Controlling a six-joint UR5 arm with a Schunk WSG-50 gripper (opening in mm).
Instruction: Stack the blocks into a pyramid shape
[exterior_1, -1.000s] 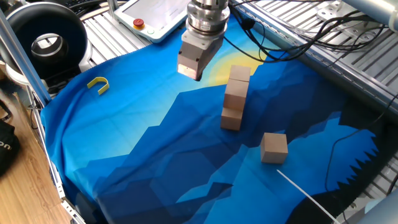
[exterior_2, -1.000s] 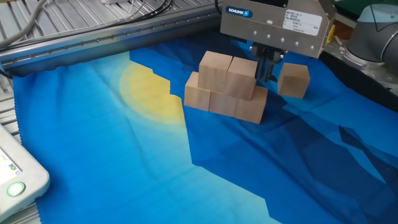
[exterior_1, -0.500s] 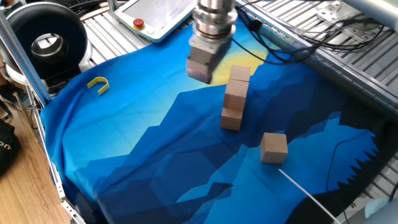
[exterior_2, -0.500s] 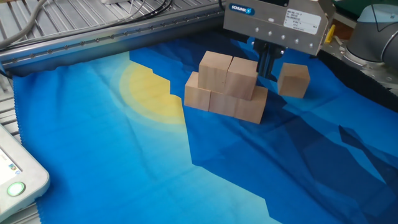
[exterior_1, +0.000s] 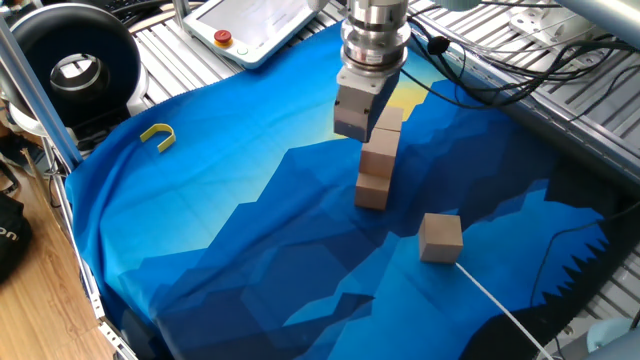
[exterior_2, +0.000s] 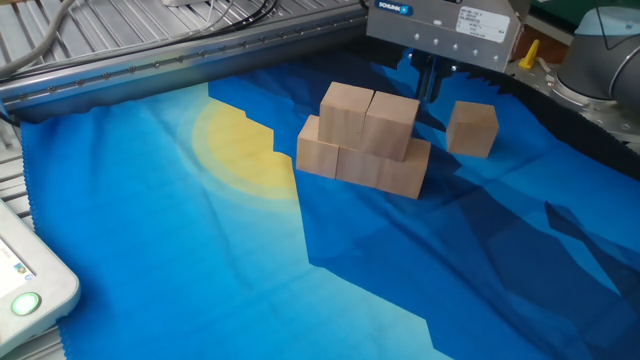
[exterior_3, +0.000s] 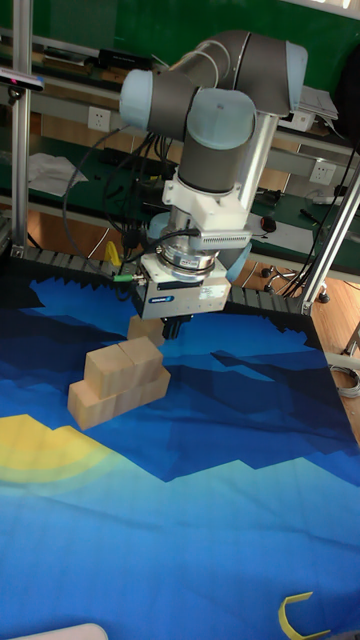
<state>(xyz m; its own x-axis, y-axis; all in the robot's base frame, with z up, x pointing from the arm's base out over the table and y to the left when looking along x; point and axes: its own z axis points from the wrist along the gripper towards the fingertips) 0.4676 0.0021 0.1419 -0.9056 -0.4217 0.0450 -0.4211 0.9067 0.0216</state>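
The bench (exterior_2: 150, 300) is covered w/ a blue cloth that has a yellow patch. On it sits a stack of blocks (exterior_2: 365, 140): 3 in the bottom row, touching side by side, and 2 on top, also touching, centred over the seams below. In the tall fixed view the same stack (exterior_3: 118, 378) reads as 2 tiers, resting at the edge of the yellow patch.

A 6th block, the lone block (exterior_2: 472, 129), sits apart from the stack on the blue part of the cloth, flat on 1 face. In one fixed view this lone block (exterior_1: 440, 237) lies nearer the bench's front edge than the stack (exterior_1: 378, 160), which from that side lines up as a narrow column.

The end effector (exterior_2: 430, 80) hangs above the cloth between the stack and the lone block, fingers pointing down, touching neither. Nothing is between the fingers; they sit close together, but whether fully closed can't be told from these views. In one fixed view its body overlaps the stack's top; in the tall fixed view the end effector (exterior_3: 172, 326) sits just behind the stack, w/ the lone block partly hidden behind it.

A small yellow U-shaped piece (exterior_1: 158, 136) lies near the cloth's far left corner in one fixed view, well apart from the blocks.
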